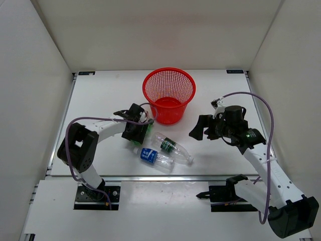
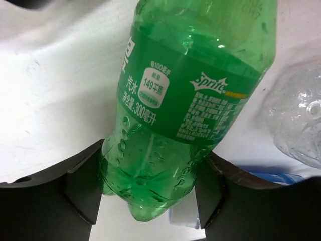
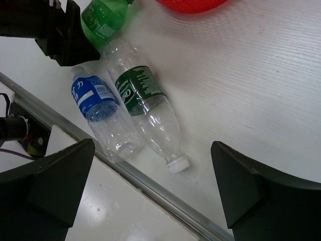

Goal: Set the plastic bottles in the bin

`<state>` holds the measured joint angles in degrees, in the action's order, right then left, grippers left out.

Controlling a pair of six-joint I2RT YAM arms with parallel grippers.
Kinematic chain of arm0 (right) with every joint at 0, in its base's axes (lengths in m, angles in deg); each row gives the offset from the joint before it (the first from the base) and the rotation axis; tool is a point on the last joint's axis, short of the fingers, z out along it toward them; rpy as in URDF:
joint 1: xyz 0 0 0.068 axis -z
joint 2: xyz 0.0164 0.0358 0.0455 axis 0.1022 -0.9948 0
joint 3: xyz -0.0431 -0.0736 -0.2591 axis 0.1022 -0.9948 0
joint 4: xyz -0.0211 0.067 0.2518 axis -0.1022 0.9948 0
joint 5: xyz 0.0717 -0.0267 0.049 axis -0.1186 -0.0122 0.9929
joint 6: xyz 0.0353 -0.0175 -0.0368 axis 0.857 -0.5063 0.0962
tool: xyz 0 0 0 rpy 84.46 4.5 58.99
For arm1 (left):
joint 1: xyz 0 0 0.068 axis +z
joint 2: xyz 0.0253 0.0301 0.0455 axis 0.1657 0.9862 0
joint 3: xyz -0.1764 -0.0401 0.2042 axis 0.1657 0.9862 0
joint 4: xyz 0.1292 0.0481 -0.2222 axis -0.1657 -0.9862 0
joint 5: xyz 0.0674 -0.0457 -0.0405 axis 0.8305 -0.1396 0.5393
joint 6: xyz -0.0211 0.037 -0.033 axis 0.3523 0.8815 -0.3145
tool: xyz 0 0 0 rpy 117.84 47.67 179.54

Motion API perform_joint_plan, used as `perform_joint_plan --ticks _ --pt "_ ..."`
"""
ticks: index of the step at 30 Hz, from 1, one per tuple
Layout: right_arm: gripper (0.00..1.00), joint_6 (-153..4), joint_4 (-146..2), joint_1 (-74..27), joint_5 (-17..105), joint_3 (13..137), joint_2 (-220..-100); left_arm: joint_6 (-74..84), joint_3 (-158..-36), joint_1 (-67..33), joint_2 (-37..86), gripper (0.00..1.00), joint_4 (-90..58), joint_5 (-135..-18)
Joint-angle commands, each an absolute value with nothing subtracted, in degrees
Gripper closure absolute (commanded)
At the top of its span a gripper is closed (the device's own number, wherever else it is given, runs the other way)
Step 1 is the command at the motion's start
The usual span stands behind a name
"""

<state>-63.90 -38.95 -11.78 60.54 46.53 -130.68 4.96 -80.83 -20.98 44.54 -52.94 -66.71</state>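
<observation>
from above the left gripper [image 1: 136, 125] beside the red bin [image 1: 165, 114] mostly hides its catch, yet its wrist view shows fingers [image 2: 83, 183] pinching the green bottle [image 2: 190, 85], while the right gripper [image 3: 150, 173] gapes wide and empty near two clear bottles [image 3: 145, 108].

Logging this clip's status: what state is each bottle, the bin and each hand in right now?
Green bottle: lying on the table, gripped by the left hand.
Blue-label bottle: lying on its side, free.
Green-label clear bottle: lying on its side, capped, free.
Bin: upright, no bottle visible inside.
Left hand: closed on the green bottle.
Right hand: open, empty.
</observation>
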Motion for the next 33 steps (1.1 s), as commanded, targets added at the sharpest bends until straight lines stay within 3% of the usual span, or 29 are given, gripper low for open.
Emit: perform_joint_plan --ticks 1,3,4,10,16,21,24,33 --pt "0.01 -62.97 -40.17 -11.1 60.68 46.3 -128.92 6.25 -82.22 -21.49 42.05 0.32 -50.57 -64.82" --pt "0.01 -62.79 -40.09 -10.66 60.77 46.12 -128.48 6.52 -82.65 -22.19 41.61 0.38 -50.74 -65.44" --pt "0.01 -62.79 -39.74 -10.14 61.03 46.04 -128.31 6.6 -82.92 -22.45 41.09 0.45 -51.53 -65.0" --pt "0.01 -62.61 -40.08 -9.17 61.73 45.6 -127.16 6.25 -82.84 -23.95 32.14 0.59 -58.21 -63.33" --pt "0.01 -63.05 -40.61 -7.93 63.14 45.69 -127.69 5.11 -82.3 -19.74 16.68 0.58 -64.89 -63.68" --pt "0.01 -63.75 -39.91 -8.2 62.7 47.27 -128.04 5.9 -95.01 -16.65 9.18 0.51 -72.01 -58.67" --pt "0.01 -63.93 -39.56 -9.33 62.18 46.66 -128.21 5.55 -106.43 -18.23 11.36 0.51 -69.83 -60.07" --pt "0.01 -61.82 -41.66 -7.58 62.0 45.07 -125.94 7.05 -128.43 -22.98 38.25 0.47 -55.94 -69.93"
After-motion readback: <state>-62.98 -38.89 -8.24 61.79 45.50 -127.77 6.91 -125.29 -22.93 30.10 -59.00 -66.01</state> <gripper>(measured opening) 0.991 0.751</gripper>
